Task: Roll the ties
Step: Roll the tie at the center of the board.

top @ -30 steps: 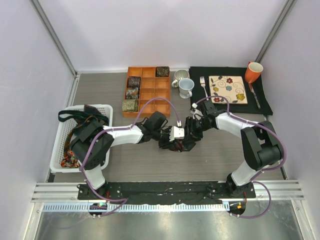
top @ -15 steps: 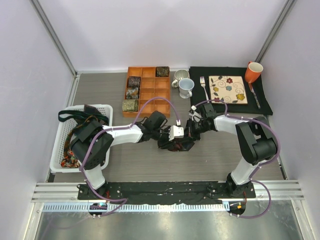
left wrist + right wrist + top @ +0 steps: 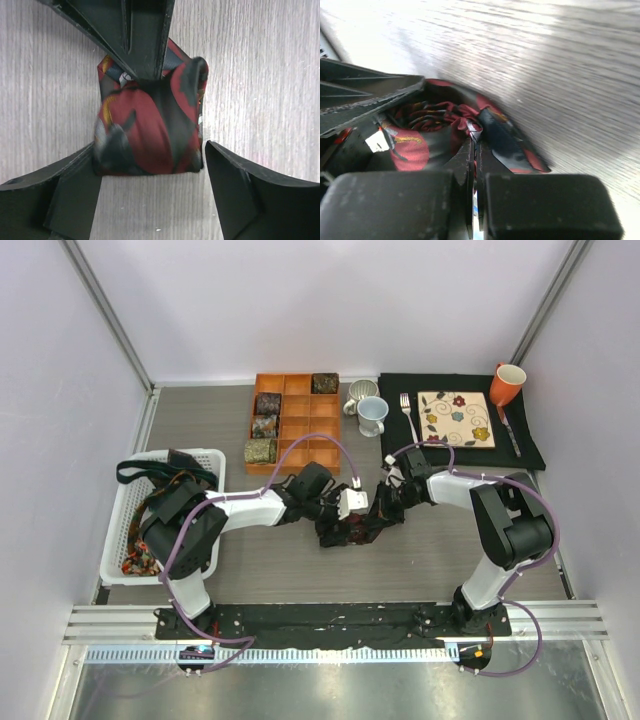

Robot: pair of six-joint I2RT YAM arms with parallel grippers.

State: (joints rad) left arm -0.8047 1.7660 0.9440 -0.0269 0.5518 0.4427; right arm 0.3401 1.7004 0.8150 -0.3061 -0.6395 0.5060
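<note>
Maroon tie (image 3: pixel 150 130), rolled up, sits on the table (image 3: pixel 260 75). The left gripper (image 3: pixel 150 167) is spread wide around it. The right gripper (image 3: pixel 475 150) is clamped on its right side.

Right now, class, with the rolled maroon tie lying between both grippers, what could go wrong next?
1. The left gripper stands open on either side of the maroon tie roll, so nothing squeezes its coils; it may spring loose and unwind.
2. The right gripper, shut, seems to pinch only a fold at the roll's edge; lifting from there could drag that layer out instead of moving the whole roll.
</note>
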